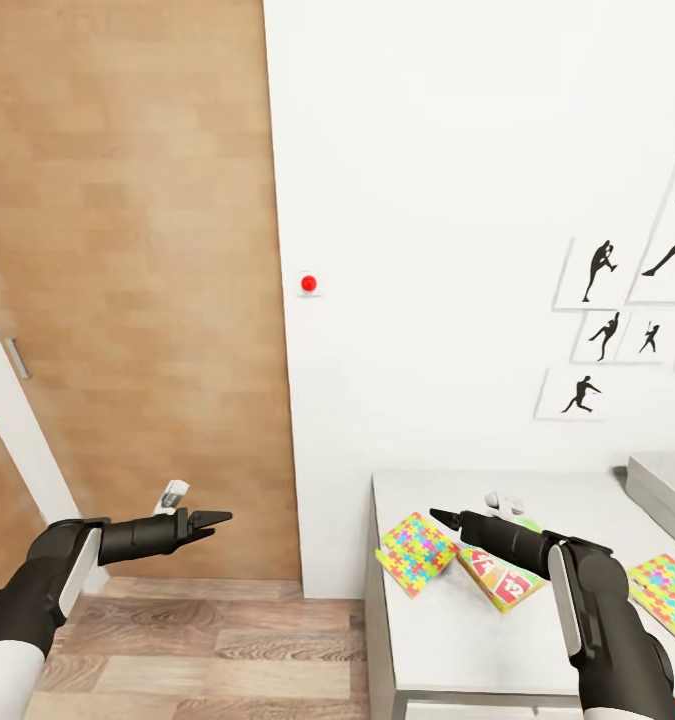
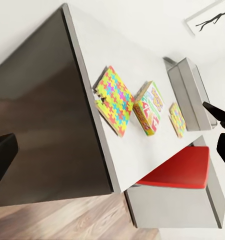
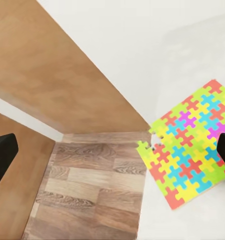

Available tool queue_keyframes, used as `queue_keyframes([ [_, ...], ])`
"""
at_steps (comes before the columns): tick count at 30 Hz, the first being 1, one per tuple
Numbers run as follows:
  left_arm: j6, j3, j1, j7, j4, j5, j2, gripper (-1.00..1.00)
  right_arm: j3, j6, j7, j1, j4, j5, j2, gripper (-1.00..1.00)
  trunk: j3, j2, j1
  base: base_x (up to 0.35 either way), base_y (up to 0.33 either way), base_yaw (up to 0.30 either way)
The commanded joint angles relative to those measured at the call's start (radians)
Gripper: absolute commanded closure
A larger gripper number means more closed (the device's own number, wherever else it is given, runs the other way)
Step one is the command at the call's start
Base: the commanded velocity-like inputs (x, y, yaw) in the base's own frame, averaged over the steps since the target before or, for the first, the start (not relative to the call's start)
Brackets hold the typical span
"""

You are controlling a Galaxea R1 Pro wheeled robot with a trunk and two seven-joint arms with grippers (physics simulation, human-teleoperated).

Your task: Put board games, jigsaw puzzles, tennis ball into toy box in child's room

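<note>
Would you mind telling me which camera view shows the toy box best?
The left wrist view: the toy box shows along its full length on the table, past the board game. The head view catches just its corner at the frame's edge.

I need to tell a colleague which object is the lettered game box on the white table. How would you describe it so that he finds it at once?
Start at the long white table against the white wall. Between two flat squares patterned with colourful jigsaw pieces lies the red, green and yellow printed game box. Unlike its neighbours, it is thicker and carries printed letters, not puzzle shapes.
</note>
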Motion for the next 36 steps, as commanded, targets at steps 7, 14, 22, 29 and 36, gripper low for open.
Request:
queue_keyframes([
  [7, 0.006, 0.000, 0.000, -0.001, 0.000, 0.003, 0.000, -1.00, -0.003, 0.006, 0.006, -0.002, -0.001, 0.002, 0.001, -1.00, -0.001, -0.001, 0.000, 0.000, 0.172, -0.029],
  [14, 0.006, 0.000, 0.000, -0.001, 0.000, 0.003, 0.000, -1.00, -0.003, 0.005, 0.013, -0.001, -0.001, 0.002, 0.001, -1.00, -0.001, -0.001, 0.000, 0.000, 0.027, -0.006],
  [22, 0.006, 0.000, 0.000, -0.001, 0.000, 0.003, 0.000, -1.00, -0.003, 0.004, 0.015, -0.001, -0.001, 0.002, 0.001, -1.00, -0.001, -0.001, 0.000, 0.000, 0.001, 0.000],
  [29, 0.006, 0.000, 0.000, -0.001, 0.000, 0.003, -0.001, -1.00, -0.003, 0.004, 0.015, -0.001, -0.001, 0.002, 0.001, -1.00, 0.001, -0.001, 0.000, 0.042, 0.008, -0.053],
  [36, 0.006, 0.000, 0.000, -0.001, 0.001, 0.003, 0.000, -1.00, -0.004, 0.004, 0.015, -0.002, -0.001, 0.002, -0.001, -1.00, 0.005, -0.001, 0.000, 0.098, 0.037, -0.109],
])
